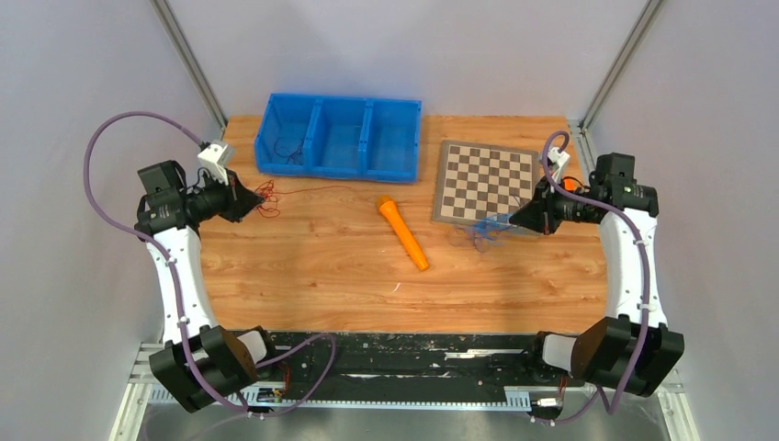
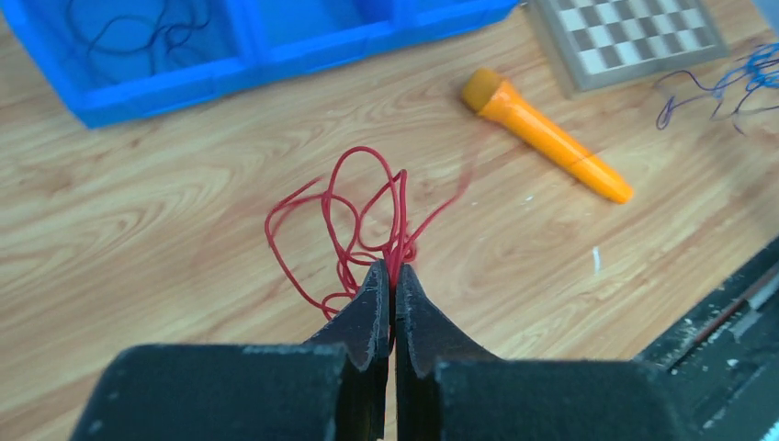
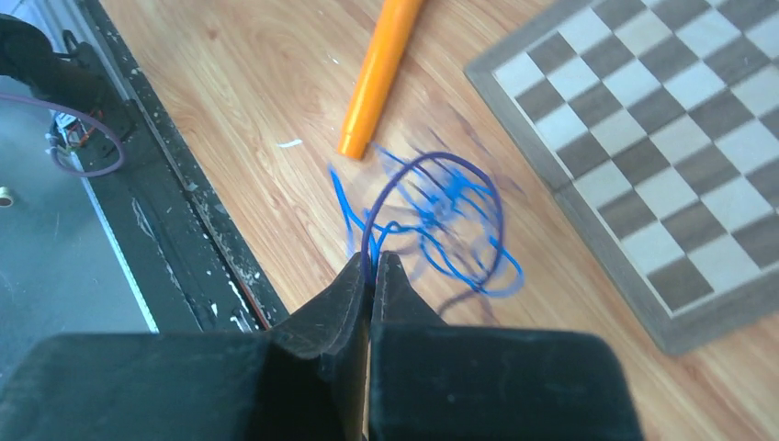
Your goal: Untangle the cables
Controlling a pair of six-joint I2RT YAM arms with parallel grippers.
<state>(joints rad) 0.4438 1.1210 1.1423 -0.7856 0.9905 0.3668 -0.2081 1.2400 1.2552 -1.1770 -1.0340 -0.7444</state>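
Observation:
A red cable bunch hangs in loops from my left gripper, which is shut on it at the table's left, well above the wood. In the left wrist view the red loops come out of the closed tips. One red strand trails right through the air. My right gripper is shut on a bunch of blue and dark purple cables above the chessboard's near edge. The right wrist view shows blue loops and a purple loop at the tips. A dark wire lies in the bin's left compartment.
A blue three-compartment bin stands at the back, left of centre. A chessboard lies at the back right. An orange pen-like stick lies in the middle. Black rails run along the near edge.

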